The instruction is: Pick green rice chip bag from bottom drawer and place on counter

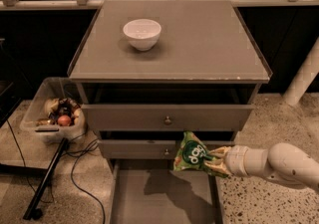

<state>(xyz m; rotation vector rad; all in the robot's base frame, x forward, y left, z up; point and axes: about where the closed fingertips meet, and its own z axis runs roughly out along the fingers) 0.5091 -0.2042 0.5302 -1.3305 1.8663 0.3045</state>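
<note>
The green rice chip bag (192, 154) hangs in the air above the open bottom drawer (149, 198), level with the front of the middle drawer. My gripper (215, 161) comes in from the right on a white arm and is shut on the bag's right edge. The bag casts a shadow on the drawer's bare grey floor. The counter (199, 44) lies higher, at the top of the cabinet.
A white bowl (142, 33) stands on the counter's back left. The two upper drawers (167, 117) with round knobs stand pulled out slightly. A clear bin (52, 113) of food sits on the floor at left, beside cables and a black stand leg.
</note>
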